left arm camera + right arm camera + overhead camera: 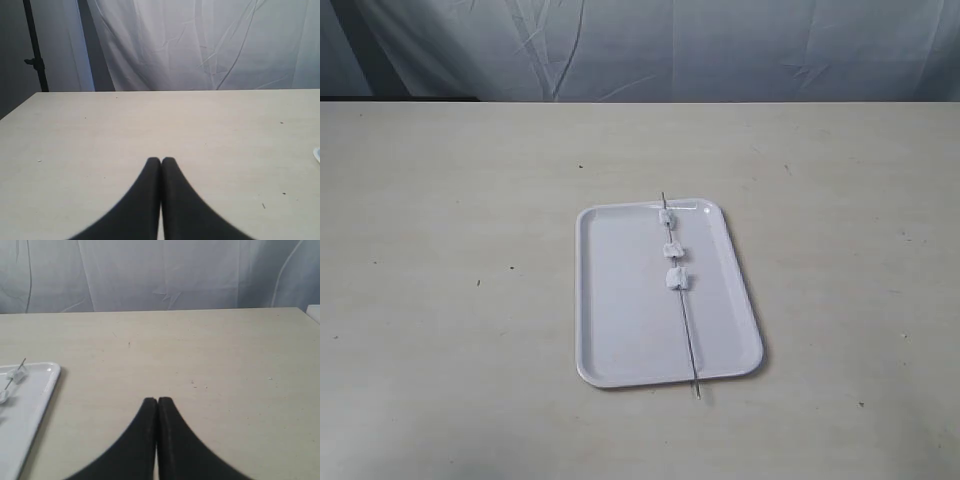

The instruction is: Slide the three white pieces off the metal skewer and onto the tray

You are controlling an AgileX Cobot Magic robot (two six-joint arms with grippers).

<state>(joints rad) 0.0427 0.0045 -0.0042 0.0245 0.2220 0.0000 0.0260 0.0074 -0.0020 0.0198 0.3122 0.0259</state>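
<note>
Left tool (160,161) and right tool (157,400) sit pinched together, empty. Between them, the metal skewer (688,330) looks stiff, slippery; grasp its bare end, clear of the soft white pieces (676,279).

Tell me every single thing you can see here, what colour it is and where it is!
tray: 1, white, flat on the table, a little right of the middle in the exterior view
metal skewer: 1, silver-grey, lying lengthwise over the tray's right part, both ends poking past the rim
white pieces: 3, white, threaded on the skewer's far half, above the tray
table: 1, pale beige, under everything
cloth backdrop: 1, white, hanging behind the table
stand pole: 1, black, upright beyond the table's far edge
left pincer: 1, black, shut, over bare table
right pincer: 1, black, shut, over the table beside the tray
</note>
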